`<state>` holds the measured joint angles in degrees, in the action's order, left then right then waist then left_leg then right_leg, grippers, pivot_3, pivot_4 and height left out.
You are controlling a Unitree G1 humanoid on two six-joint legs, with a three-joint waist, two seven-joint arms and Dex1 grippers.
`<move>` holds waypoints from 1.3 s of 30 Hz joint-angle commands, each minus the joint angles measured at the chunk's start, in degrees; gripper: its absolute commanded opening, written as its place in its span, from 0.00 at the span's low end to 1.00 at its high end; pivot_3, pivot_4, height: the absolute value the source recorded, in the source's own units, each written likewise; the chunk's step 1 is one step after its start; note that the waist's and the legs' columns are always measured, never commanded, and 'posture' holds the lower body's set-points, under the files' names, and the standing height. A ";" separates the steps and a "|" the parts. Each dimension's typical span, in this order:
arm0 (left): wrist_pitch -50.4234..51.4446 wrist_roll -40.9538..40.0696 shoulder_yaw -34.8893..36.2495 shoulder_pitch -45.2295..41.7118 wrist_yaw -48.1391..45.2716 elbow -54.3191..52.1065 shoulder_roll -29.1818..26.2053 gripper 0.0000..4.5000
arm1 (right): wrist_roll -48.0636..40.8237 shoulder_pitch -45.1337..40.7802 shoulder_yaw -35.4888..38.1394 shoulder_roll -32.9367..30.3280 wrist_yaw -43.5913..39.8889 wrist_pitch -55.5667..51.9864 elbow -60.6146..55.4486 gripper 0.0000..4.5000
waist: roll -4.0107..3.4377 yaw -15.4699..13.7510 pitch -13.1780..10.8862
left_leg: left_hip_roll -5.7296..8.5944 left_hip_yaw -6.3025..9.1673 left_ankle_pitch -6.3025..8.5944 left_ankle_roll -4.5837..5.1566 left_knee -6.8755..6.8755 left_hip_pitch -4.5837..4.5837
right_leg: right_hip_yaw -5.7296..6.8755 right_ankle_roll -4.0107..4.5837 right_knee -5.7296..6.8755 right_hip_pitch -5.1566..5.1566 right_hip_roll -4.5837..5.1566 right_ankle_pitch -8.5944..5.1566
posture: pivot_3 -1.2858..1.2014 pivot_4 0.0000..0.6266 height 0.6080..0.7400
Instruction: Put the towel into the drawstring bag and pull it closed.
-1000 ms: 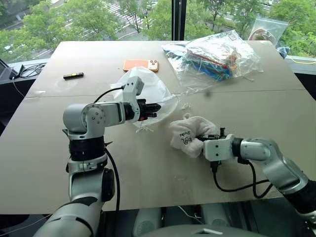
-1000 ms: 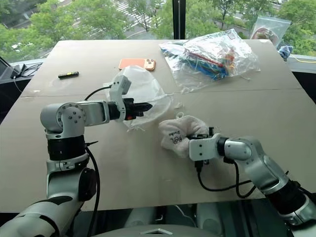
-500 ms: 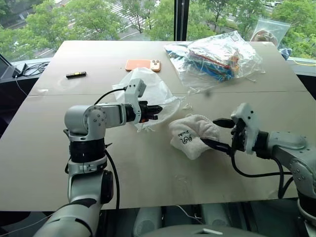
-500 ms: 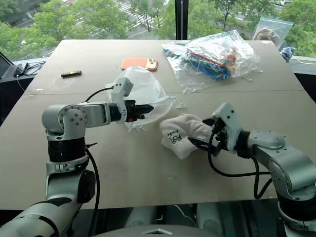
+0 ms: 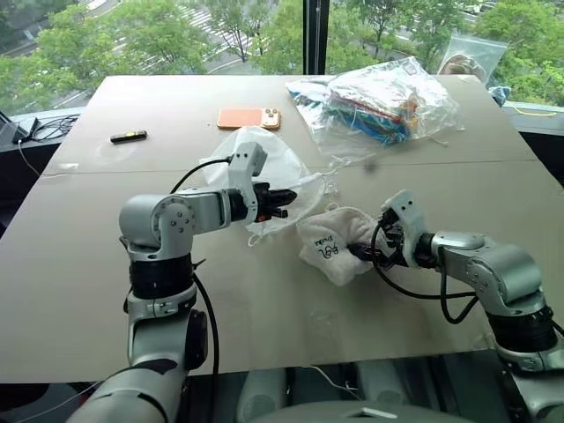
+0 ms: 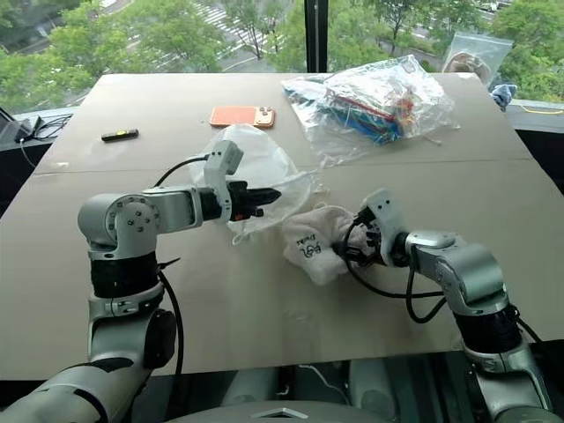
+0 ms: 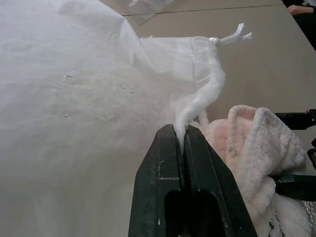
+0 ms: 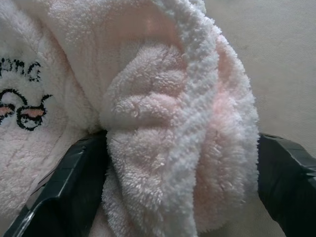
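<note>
Lying crumpled on the tan bench (image 5: 106,291), small white fluffy terry towel (image 5: 333,240) with dark printed marks sits just right of the bag mouth, long axis running roughly from near-left to far-right. Translucent milky-white drawstring bag (image 5: 269,167) lies behind it, mouth and thin white cords (image 7: 229,36) toward the towel. Left pincer (image 5: 286,198) clamped tight on a pinch of bag-mouth film, forearm level, pointing right. Right pincer (image 5: 363,248) spread wide, one finger each side of a towel fold, forearm reaching in from the right, aimed left and down. Orange phone (image 5: 251,117), clear plastic bag of colourful items (image 5: 383,97) farther back.
</note>
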<state>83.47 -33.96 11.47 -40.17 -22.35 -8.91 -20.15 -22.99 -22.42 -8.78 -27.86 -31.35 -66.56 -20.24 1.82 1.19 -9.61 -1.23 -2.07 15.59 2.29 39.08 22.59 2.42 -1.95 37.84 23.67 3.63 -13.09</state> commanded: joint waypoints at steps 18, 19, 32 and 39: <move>4.97 -8.06 5.65 -2.35 -4.87 1.58 0.63 0.00 | -15.82 5.17 7.18 9.88 -4.87 6.13 -4.35 0.01 | -0.16 -0.24 -0.15 | 0.03 -0.01 -0.02 -0.04 -0.09 0.20 | -0.06 0.02 -0.04 0.20 0.06 0.01 | 0.52 0.24 1.00; 5.49 -8.57 5.41 -2.43 -5.40 1.61 0.01 0.00 | -16.04 4.91 7.55 10.85 -4.26 6.97 -4.09 0.01 | -0.16 -0.37 -0.15 | 0.04 -0.01 -0.01 -0.03 -0.10 0.20 | -0.06 0.02 -0.04 0.20 0.06 0.01 | 0.52 0.24 1.00; 7.70 -10.63 6.41 -4.87 -7.48 5.21 -2.83 0.00 | -23.56 6.68 15.37 13.46 -2.40 10.37 -2.56 0.01 | -0.19 -0.56 -0.20 | 0.07 0.02 -0.02 -0.04 -0.16 0.23 | -0.02 0.02 -0.09 0.21 0.06 0.00 | 0.52 0.24 1.00; 9.03 -14.25 13.48 -6.02 -1.95 10.69 0.43 0.00 | -25.50 8.22 16.16 18.43 -0.43 14.54 -1.66 0.01 | -0.23 -0.49 -0.23 | 0.06 0.04 -0.01 -0.03 -0.19 0.22 | -0.02 0.01 -0.08 0.21 0.06 0.00 | 0.52 0.24 1.00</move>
<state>92.35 -45.55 22.08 -44.90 -26.52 0.25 -20.17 -47.19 -14.23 6.54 -9.78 -32.17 -54.26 -21.23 1.59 0.70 -9.84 -1.17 -2.03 15.58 2.26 38.89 22.82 2.40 -1.93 37.76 23.88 3.69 -13.09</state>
